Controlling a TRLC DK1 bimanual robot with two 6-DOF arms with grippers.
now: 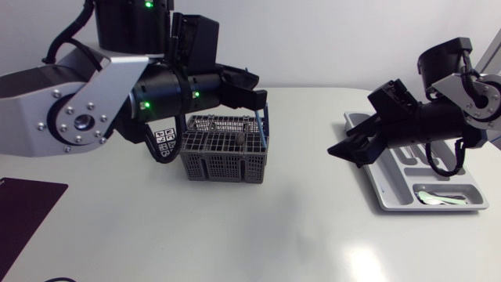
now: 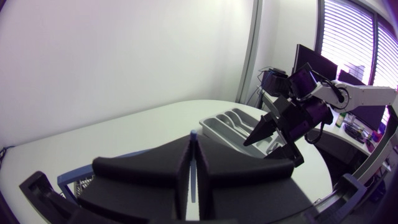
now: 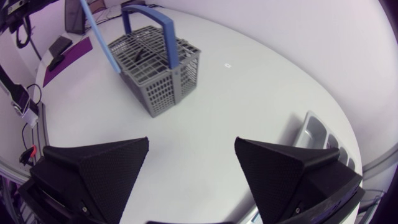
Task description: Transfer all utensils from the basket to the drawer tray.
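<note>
Closest in, the left fingers [image 2: 146,171] are pinched shut on a thin blue utensil [image 2: 195,133], while the right fingers [image 3: 106,165] stand spread wide with nothing between them.

From above I see the left arm reaching over the grey basket [image 1: 225,153], which sits on the white surface [image 1: 235,235] a little left of the middle. The blue utensil hangs near upright from the fingers, and its lower end is at the basket's rim by one corner; I cannot tell if it is clear of the basket. A dark utensil lies inside the basket. Well apart from it, at the right side, the right fingers hover over the end of the grey drawer tray [image 1: 389,196] that faces the basket. A pale green utensil [image 1: 438,197] lies in the tray's near end compartment. A dark purple mat [image 1: 27,211] lies at the left edge of the surface.
</note>
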